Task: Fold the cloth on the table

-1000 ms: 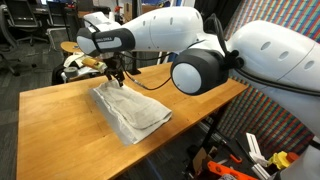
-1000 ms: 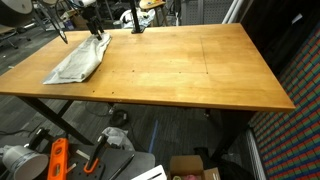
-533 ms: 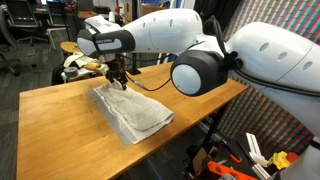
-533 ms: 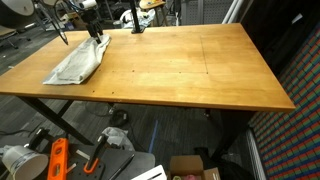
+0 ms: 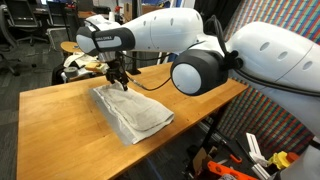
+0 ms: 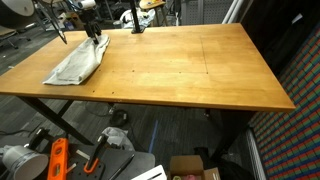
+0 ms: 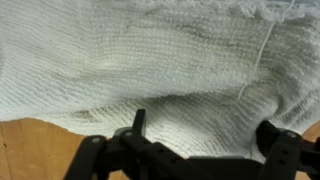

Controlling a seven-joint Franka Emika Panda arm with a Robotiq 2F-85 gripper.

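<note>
Several things lie in front of the table [image 6: 190,70], among them an orange tool [image 6: 57,158] and a cardboard box [image 6: 188,165]. The rumpled grey cloth [image 5: 135,112] lies at one end of the table. The gripper [image 5: 117,78] stands over the cloth's corner nearest the table's back edge, fingers spread wide and holding nothing.

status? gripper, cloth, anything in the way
Gripper open, low over one end of the cloth. Cloth lying rumpled on the table, near an edge. Nothing seen blocking it.
</note>
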